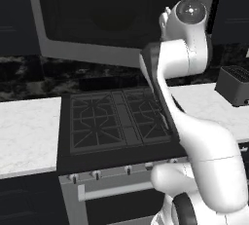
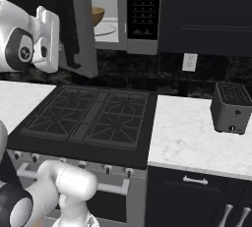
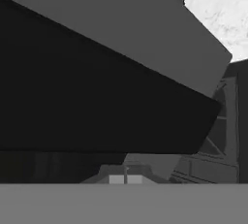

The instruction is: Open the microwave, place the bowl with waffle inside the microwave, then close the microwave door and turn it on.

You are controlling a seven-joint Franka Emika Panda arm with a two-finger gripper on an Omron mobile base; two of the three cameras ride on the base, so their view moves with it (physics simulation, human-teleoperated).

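Fingertips (image 3: 125, 180) are pressing together with nothing between them, right up against the microwave door (image 3: 111, 72), whose dark glass and grey frame are crowding the hand view. From the right base camera, that door (image 2: 81, 24) is hanging wide open, swung out over the back left of the stove (image 2: 93, 118) — its edge is standing beside the arm's wrist. Inside the microwave (image 2: 125, 12), the bowl (image 2: 98, 14) is sitting on the turntable; the waffle cannot be made out. Further right, a toaster (image 2: 231, 107) is standing on the white counter (image 2: 192, 137), well apart from the door's swing.
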